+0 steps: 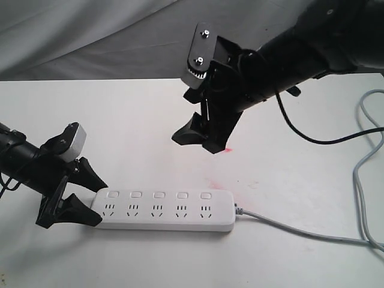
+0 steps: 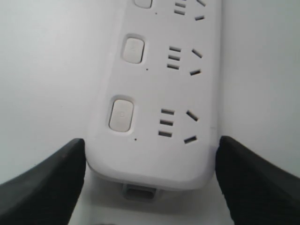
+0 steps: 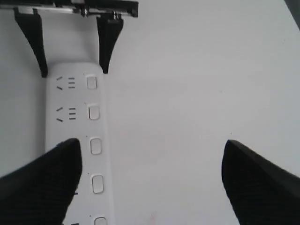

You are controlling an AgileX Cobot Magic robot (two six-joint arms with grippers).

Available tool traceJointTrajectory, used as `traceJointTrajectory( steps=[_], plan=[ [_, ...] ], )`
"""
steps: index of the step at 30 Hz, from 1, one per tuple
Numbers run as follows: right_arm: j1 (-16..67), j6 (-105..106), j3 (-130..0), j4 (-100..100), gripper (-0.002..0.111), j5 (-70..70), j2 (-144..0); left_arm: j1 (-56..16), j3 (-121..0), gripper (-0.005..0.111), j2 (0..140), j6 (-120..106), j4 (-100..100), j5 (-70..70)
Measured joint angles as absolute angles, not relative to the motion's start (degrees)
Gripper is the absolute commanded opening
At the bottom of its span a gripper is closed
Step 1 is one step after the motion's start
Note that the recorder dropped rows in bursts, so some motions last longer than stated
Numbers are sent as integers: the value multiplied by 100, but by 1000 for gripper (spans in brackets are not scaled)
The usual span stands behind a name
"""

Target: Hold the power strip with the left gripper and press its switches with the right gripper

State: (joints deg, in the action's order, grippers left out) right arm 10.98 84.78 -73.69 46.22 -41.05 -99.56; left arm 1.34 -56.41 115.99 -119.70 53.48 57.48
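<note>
Power strip (image 1: 165, 221), white with five switches (image 1: 158, 195) in a row, lies flat on a white table (image 1: 138, 114), its cable-free end clasped between the fingers of the left gripper (image 1: 99, 203), while the right gripper (image 1: 200, 141) hangs above the table behind it, jaws spread wide.

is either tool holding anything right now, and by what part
The left tool clamps the long white plastic power strip across its width at the cable-free end; the right tool is open and holds nothing.
</note>
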Motion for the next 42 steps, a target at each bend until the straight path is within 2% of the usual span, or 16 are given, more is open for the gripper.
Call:
traceJointTrajectory(
  steps=[18,20,24,36,42],
  plan=[
    [1098,8289,-7352,5500,73,-4399,-8109,134,-5641,23,11599,-11970,5348,5748],
    [1098,8207,-7352,5500,66,-4414,-7971,134,-5641,23,11599,-11970,5348,5748],
    [1098,7894,-7352,5330,38,-4567,-7634,134,-5641,23,11599,-11970,5348,5748],
    [1098,7333,-7352,5268,0,-5504,-7260,134,-5641,23,11599,-11970,5348,5748],
    [1098,7333,-7318,5422,0,-6136,-7260,134,-5641,23,11599,-11970,5348,5748]
  ],
)
